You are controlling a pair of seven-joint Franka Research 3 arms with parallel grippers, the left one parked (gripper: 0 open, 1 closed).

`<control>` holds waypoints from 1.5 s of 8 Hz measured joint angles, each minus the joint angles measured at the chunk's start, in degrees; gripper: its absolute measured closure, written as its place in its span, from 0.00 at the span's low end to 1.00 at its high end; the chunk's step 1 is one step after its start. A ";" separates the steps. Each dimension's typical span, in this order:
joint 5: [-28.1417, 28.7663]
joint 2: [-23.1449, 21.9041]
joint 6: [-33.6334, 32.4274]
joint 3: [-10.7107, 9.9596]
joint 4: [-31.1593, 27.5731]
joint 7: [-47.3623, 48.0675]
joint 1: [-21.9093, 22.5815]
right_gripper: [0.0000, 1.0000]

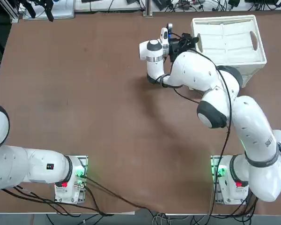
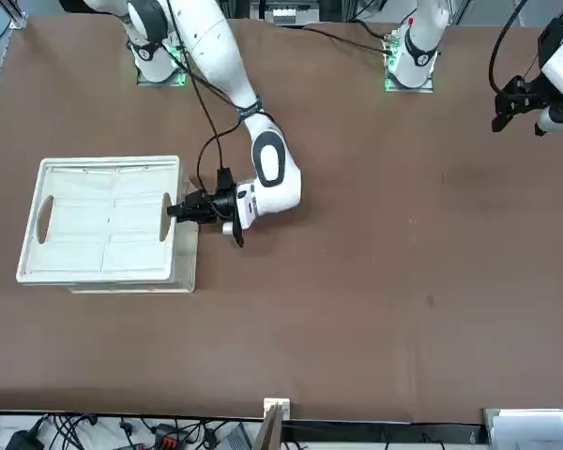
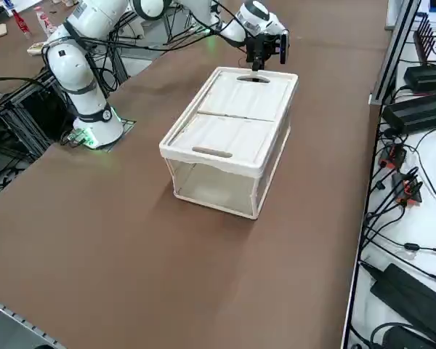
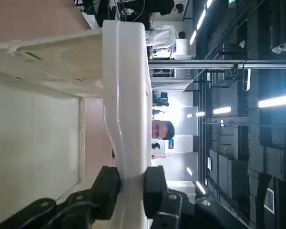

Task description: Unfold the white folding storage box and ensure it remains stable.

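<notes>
The white folding storage box (image 1: 229,40) stands at the far right of the brown table, also shown in the front view (image 2: 108,225) and the right side view (image 3: 232,123). Its thick rim is lifted well off the table, with long side walls standing under it. Two ribbed panels with oval handle cutouts lie flat at rim level. My right gripper (image 1: 193,41) (image 2: 174,210) (image 3: 256,67) reaches sideways to the box's short end on the table's inner side. In the right wrist view the gripper (image 4: 132,183) is shut on the rim (image 4: 126,95), one black finger (image 4: 107,183) on each face.
The box sits close to the table's far edge (image 1: 178,13) and near its right edge. Power strips and cables (image 3: 410,109) lie beyond the far edge. Bare brown tabletop (image 1: 84,93) spreads left of the gripper. A person (image 4: 162,130) stands in the room behind.
</notes>
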 joint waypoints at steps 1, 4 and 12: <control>0.00 0.00 0.02 0.01 0.06 -0.12 0.02 0.69; 0.01 0.00 0.07 0.02 0.15 -0.32 0.02 0.69; -2.76 -1.40 -1.46 -0.01 2.10 -4.47 2.55 0.44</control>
